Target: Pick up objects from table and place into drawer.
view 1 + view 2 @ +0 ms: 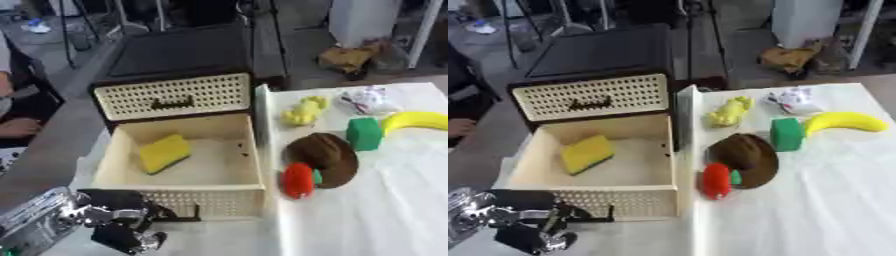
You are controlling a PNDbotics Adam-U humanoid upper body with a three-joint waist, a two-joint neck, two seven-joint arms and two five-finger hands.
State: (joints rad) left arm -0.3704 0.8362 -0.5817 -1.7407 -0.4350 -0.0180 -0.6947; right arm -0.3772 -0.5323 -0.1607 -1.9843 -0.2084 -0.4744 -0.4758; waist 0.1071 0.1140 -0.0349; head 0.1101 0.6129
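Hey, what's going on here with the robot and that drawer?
The left robot hand is at the front of the pulled-out cream perforated plastic drawer, fingers curled by its dark handle. A yellow rectangular sponge already lies inside. On the white cloth-covered table a brown hat-shaped object, a red and green strawberry-like toy, a green block, a yellow banana and a small yellow toy wait. The right robot hand is not visible.
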